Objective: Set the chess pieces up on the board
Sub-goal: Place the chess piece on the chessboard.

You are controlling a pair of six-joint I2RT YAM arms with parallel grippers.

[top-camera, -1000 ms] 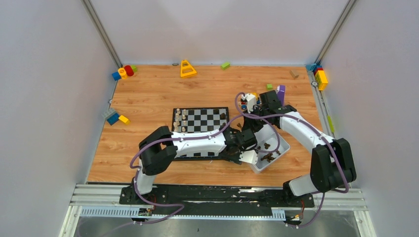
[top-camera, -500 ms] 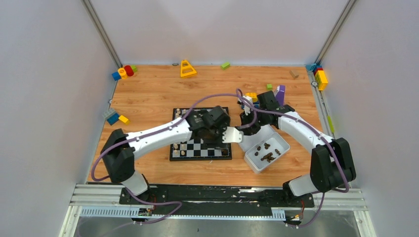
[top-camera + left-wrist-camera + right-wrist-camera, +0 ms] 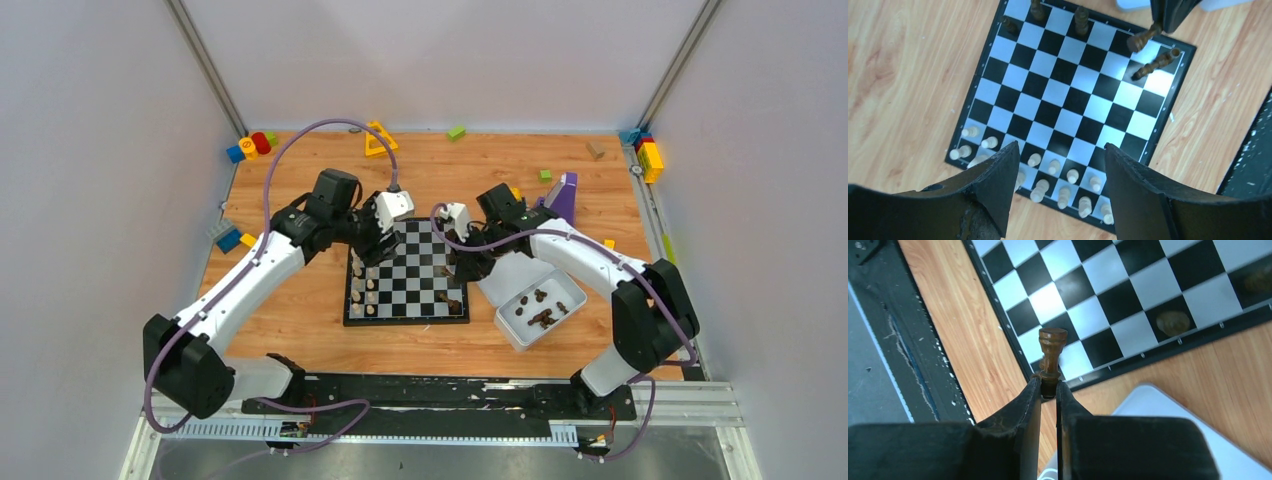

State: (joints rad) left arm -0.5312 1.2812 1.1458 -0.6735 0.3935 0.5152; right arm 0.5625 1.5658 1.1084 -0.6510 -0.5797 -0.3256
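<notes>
Your right gripper (image 3: pixel 1048 390) is clamped on a dark brown chess piece (image 3: pixel 1052 352), held by its lower part over the board's (image 3: pixel 1128 285) edge squares. Pass it to your left gripper, clear of neighbouring pieces. Your left gripper (image 3: pixel 1062 150) hangs spread and empty above the pale pieces (image 3: pixel 1063 185).

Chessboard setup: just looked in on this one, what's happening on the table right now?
The right gripper is shut on a dark brown chess piece, holding it over the right side of the board. The left gripper hangs open and empty above the cream pieces, which are lined up along the board's left edge. A few dark pieces stand along the opposite edge, and more lie in the white tray beside the board.
</notes>
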